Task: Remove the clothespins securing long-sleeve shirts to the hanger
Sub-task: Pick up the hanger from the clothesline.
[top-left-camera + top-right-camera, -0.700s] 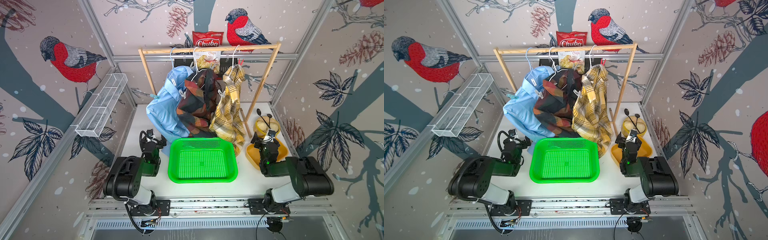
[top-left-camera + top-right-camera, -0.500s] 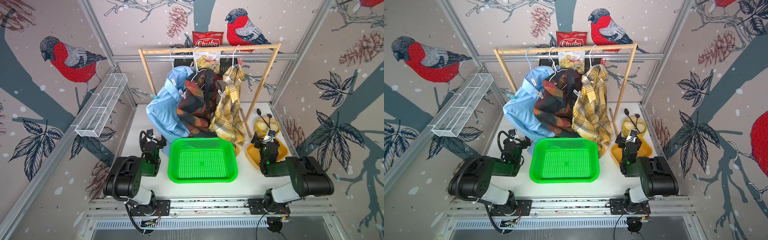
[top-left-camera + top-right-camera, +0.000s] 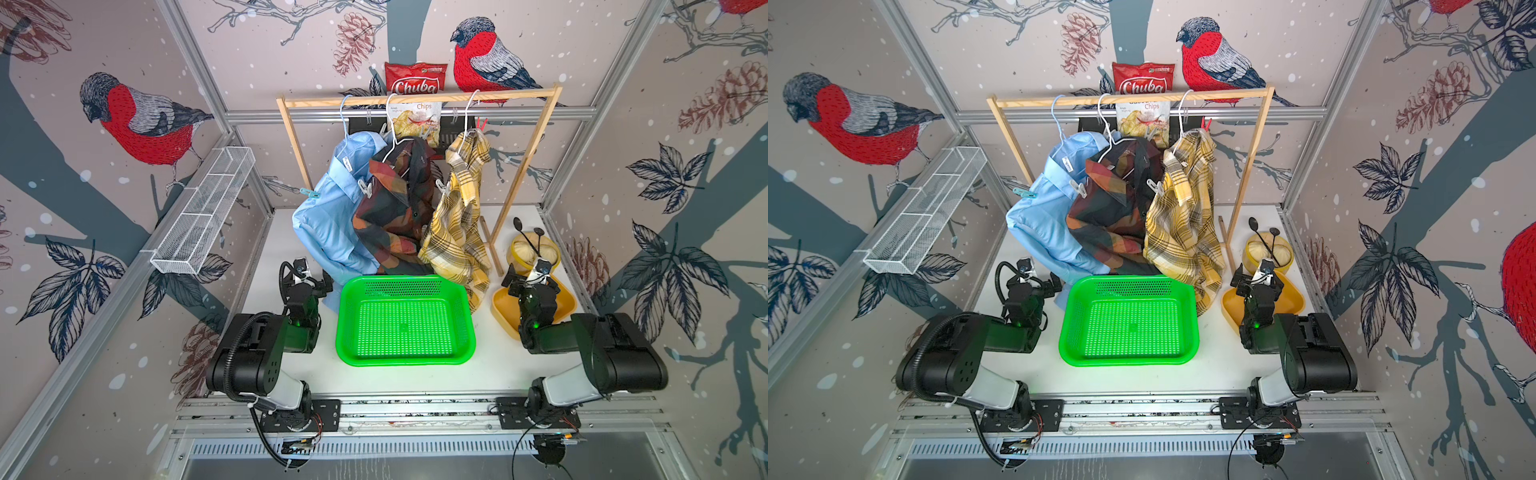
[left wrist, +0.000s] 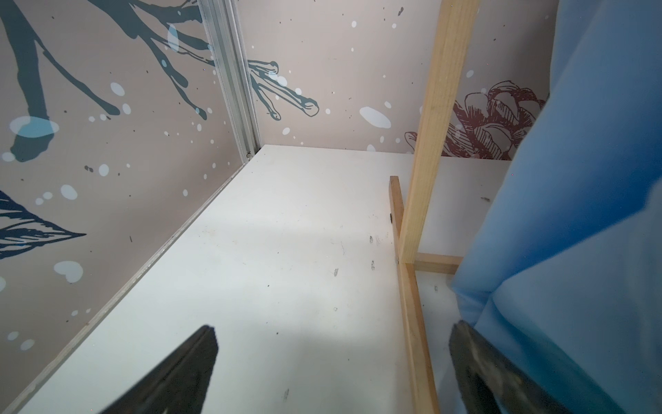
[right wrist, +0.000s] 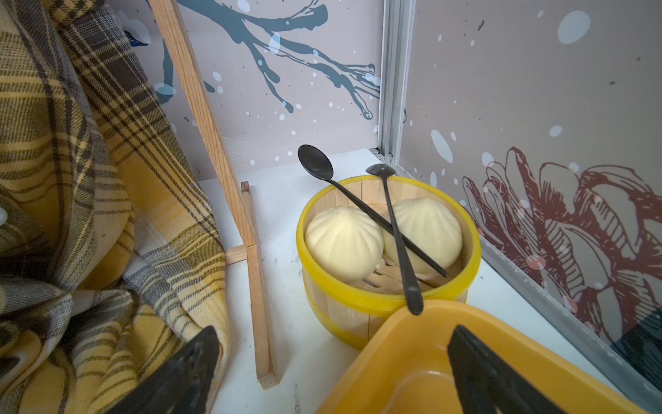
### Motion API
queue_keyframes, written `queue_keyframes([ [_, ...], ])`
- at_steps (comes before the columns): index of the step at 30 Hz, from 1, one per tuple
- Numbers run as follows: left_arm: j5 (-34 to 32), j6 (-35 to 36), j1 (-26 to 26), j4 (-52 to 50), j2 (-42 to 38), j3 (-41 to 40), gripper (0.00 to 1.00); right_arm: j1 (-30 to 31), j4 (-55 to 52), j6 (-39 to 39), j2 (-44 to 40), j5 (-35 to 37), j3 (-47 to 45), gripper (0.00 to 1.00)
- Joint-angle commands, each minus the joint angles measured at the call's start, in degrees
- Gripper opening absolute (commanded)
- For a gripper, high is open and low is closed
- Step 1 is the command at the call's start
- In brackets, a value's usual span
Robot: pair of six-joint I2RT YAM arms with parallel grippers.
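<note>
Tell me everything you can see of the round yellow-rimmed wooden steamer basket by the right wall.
The round steamer basket has walls of pale wooden slats bound by a yellow top rim and a lower yellow band. It stands upright and lidless on the white table, beside the wooden rack's foot. Inside sit two cream pleated buns. Two black spoons lie crossed over them, bowls poking past the far rim. The orange tray sits just nearer the robot.

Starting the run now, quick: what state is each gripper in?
Left gripper: open, holding nothing.
Right gripper: open, holding nothing.
</note>
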Motion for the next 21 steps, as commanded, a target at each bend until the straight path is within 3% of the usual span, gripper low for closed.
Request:
queue_keyframes([
  [1, 0.2, 0.5, -0.1, 1.7, -0.1, 0.2, 1.0, 0.0, 1.8, -0.3, 0.0, 0.4, 0.0, 1.0],
  [17, 1.1, 0.2, 0.5, 0.3, 0.0, 0.9, 1.0, -2.5, -0.9, 0.7, 0.1, -5.1, 1.4, 1.0],
  [20, 1.1, 0.2, 0.5, 1.2, -0.3, 0.3, 1.0, -2.5, -0.4, 0.9, -0.2, -4.7, 1.0, 1.0],
  [21, 1.1, 0.2, 0.5, 1.2, -0.4, 0.2, 1.0, -2.3, -1.5, 2.0, -0.8, -1.2, 1.5, 1.0],
])
